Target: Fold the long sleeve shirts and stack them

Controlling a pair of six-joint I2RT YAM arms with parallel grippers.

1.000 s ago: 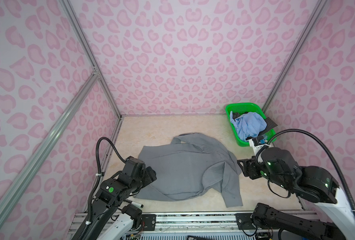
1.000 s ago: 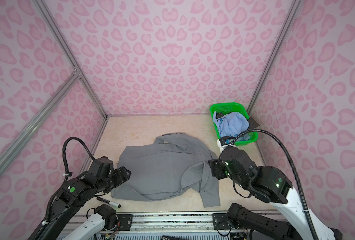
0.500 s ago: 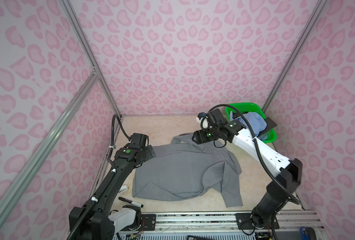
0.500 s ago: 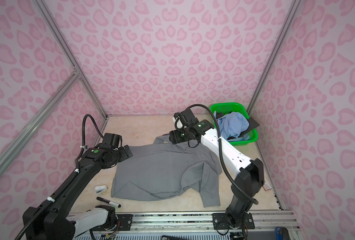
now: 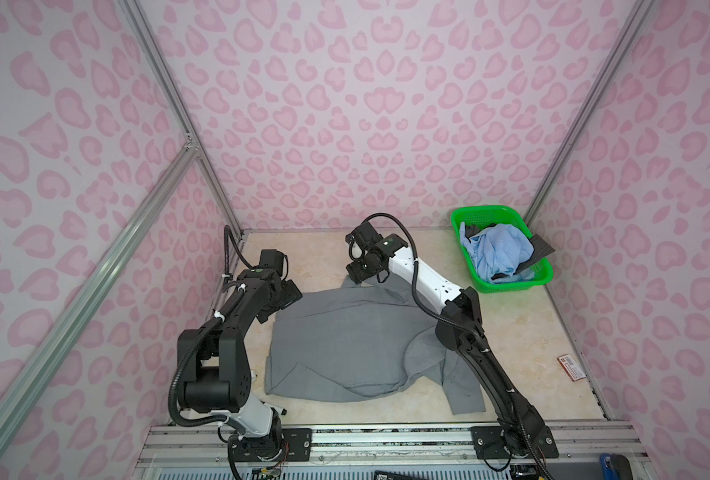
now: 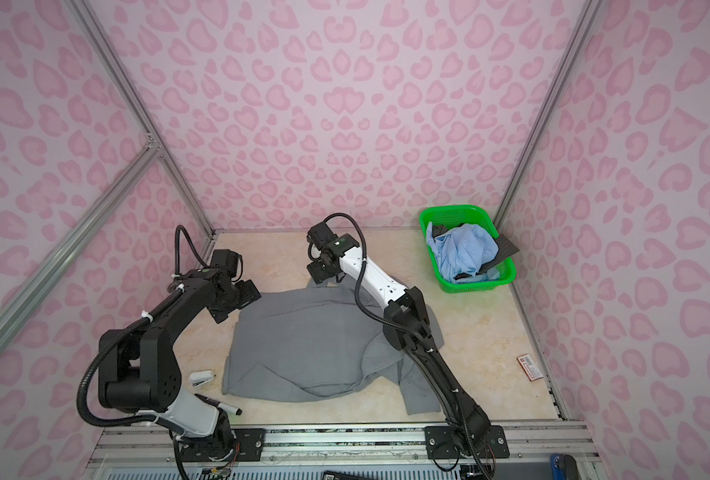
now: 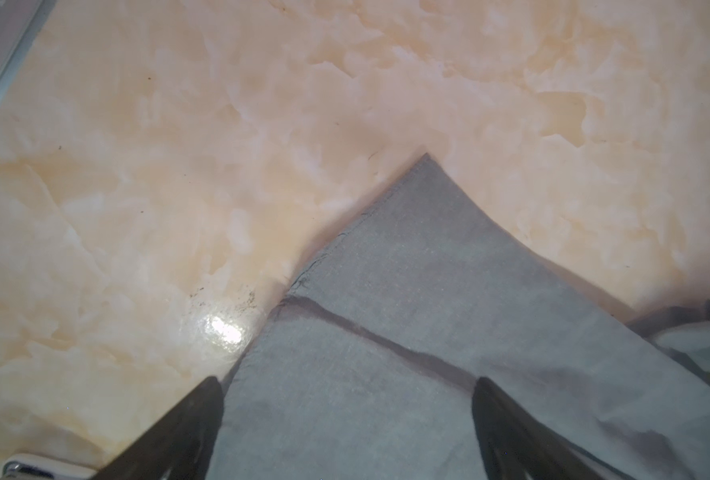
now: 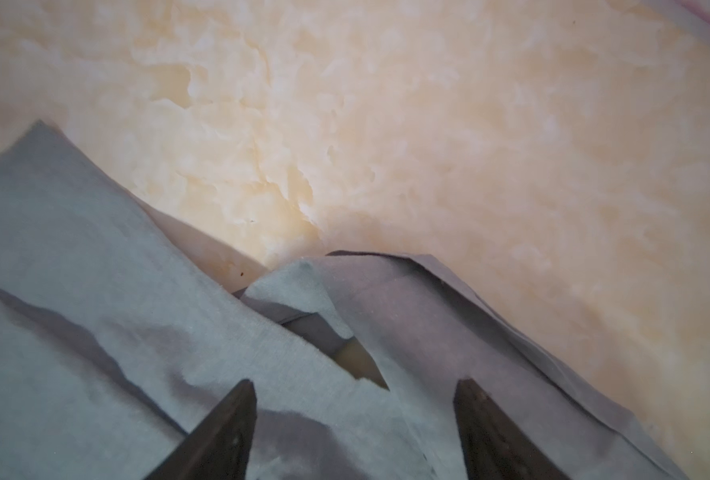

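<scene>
A plain grey long sleeve shirt [image 5: 345, 340] [image 6: 311, 345] lies spread on the marble-look table in both top views, one sleeve trailing toward the front right. My left gripper [image 5: 293, 291] [image 6: 251, 295] hovers open over the shirt's far left corner. In the left wrist view, that corner [image 7: 407, 270] lies flat between and beyond the spread fingers of the left gripper [image 7: 345, 382]. My right gripper [image 5: 355, 276] [image 6: 318, 276] is open over the rumpled far edge. The right wrist view shows folded grey cloth [image 8: 95, 249] under the right gripper [image 8: 355, 382], nothing pinched.
A green basket [image 5: 502, 286] at the back right holds a crumpled light blue shirt [image 5: 496, 249] and dark charcoal cloth [image 5: 540, 249]. A white stapler [image 6: 200, 378] and a black marker [image 6: 224, 407] lie front left. A small reddish packet [image 5: 570, 366] lies at the right edge.
Both arms have reached out from near the front rail to the grey shirt's far edge, the left to its corner, the right to the rumpled part. The shirt has barely shifted.
</scene>
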